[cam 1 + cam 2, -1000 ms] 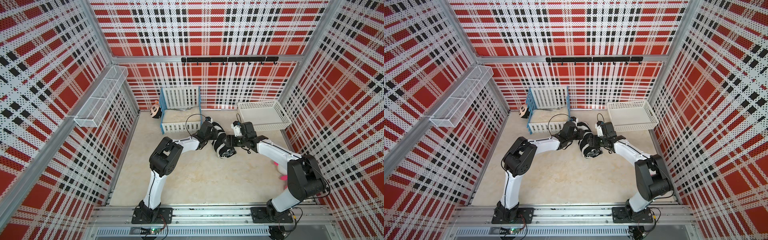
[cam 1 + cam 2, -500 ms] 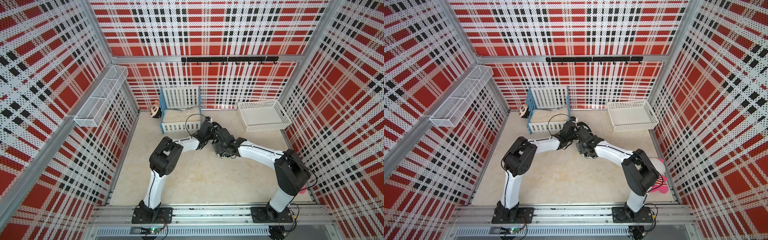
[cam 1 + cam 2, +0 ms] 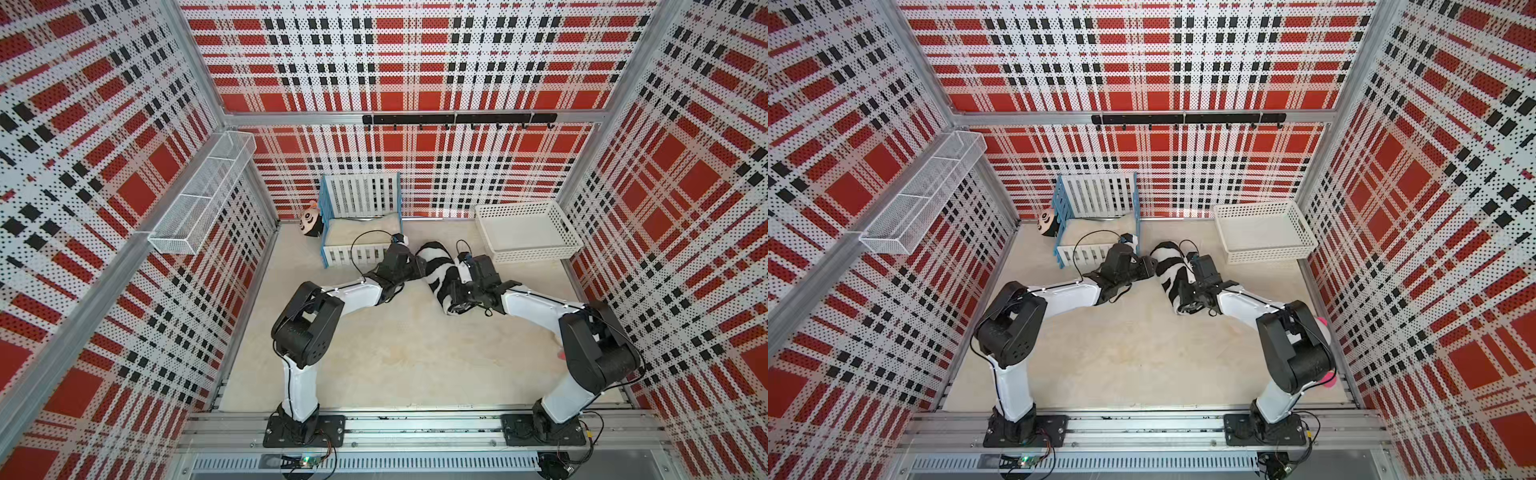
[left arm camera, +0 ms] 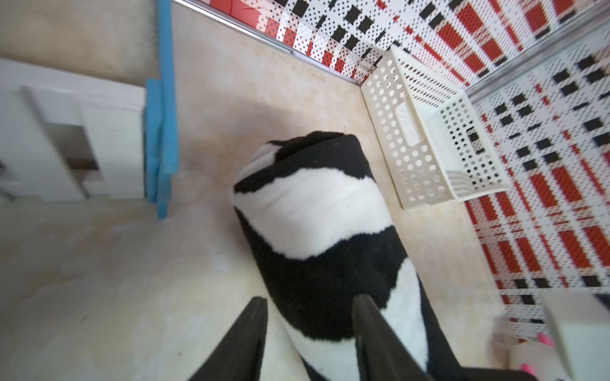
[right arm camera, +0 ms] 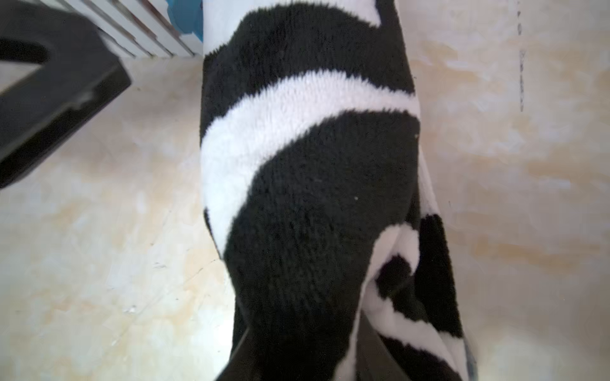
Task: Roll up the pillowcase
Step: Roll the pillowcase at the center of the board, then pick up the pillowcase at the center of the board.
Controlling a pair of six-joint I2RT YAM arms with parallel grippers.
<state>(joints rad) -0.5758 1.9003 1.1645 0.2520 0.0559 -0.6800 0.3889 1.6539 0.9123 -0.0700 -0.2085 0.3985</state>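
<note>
The pillowcase lies on the table as a zebra-striped roll, running from far left to near right. My left gripper is at the roll's left flank near its far end. In the left wrist view the left gripper is open, one finger over the pillowcase and the other over bare table. My right gripper sits at the roll's near end. In the right wrist view the pillowcase fills the gap of the right gripper, shut on it.
A white perforated basket stands at the back right, close to the roll. A blue-and-white crib with a cream cushion stands behind the left gripper, with a panda toy beside it. A pink toy peeks from behind the right arm.
The right arm reached across the roll half a second ago, then swung back to its right side and closed on the near end. The left jaws have widened.
</note>
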